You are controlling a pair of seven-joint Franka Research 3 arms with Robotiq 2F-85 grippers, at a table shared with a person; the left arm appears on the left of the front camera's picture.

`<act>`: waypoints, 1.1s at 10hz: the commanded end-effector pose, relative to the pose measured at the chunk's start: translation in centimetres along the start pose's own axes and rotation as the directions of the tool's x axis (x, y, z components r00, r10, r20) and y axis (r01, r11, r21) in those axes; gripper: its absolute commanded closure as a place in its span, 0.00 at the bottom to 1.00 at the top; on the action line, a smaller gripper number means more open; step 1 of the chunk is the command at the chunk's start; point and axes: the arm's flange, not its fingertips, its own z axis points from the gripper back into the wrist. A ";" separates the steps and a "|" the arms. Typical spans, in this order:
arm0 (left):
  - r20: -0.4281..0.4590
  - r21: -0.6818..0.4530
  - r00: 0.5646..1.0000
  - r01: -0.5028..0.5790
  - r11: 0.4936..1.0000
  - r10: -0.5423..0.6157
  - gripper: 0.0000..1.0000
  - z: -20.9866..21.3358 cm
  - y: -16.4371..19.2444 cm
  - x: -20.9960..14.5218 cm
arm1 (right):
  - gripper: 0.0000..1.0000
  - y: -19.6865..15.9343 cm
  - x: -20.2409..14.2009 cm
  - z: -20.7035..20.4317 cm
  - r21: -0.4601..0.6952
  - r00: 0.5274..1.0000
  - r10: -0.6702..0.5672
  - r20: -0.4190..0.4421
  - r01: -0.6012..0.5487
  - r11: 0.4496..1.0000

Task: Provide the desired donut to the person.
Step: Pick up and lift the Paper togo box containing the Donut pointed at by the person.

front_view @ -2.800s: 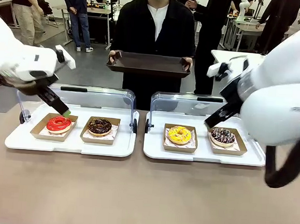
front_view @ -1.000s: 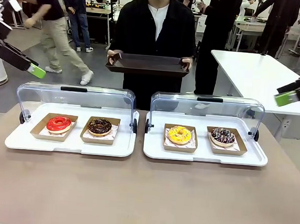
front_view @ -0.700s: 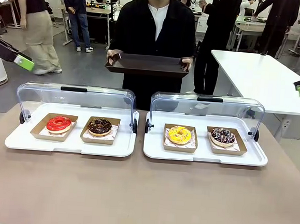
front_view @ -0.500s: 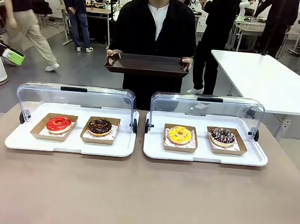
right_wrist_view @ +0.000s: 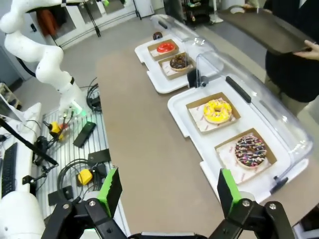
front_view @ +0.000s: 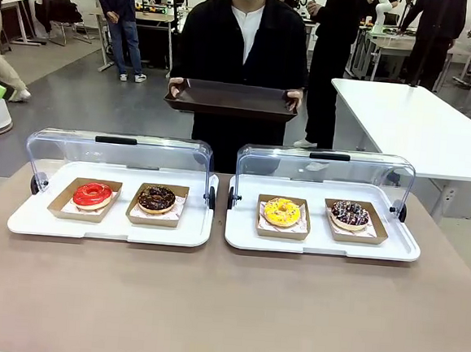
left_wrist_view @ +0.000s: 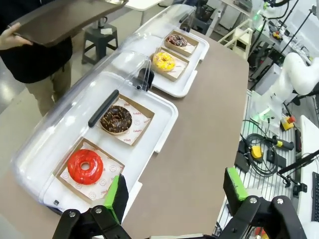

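Front view: person waits holding an empty tray | Progress: nothing handed over yet; four donuts lie in open display cases | left gripper: wide open, empty, red donut just ahead | right gripper: wide open, empty, sprinkled donut nearest ahead.

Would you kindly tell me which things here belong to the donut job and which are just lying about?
Job: red donut, chocolate donut, yellow donut, sprinkled donut, left display tray, right display tray, person, dark serving tray.
Lying about: white side table, stool, cables.
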 end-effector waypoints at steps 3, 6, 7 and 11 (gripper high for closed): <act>0.011 -0.022 1.000 0.000 1.000 0.000 0.00 1.5 0.8 -1.2 | 0.00 -0.5 -0.1 0.8 -0.004 1.000 -0.001 0.017 0.001 1.000; 0.014 -0.029 1.000 0.010 1.000 -0.009 0.00 1.4 0.6 -1.3 | 0.00 -0.5 0.0 0.5 -0.005 1.000 -0.006 0.012 0.006 1.000; 0.030 -0.030 0.999 0.025 0.999 -0.024 0.00 1.6 0.5 -1.6 | 0.00 -0.3 0.2 0.2 0.001 1.000 -0.002 -0.001 0.002 1.000; 0.001 -0.020 1.000 0.010 1.000 -0.010 0.00 1.5 0.3 -1.4 | 0.00 -0.2 0.0 0.4 -0.012 1.000 -0.022 -0.010 0.022 1.000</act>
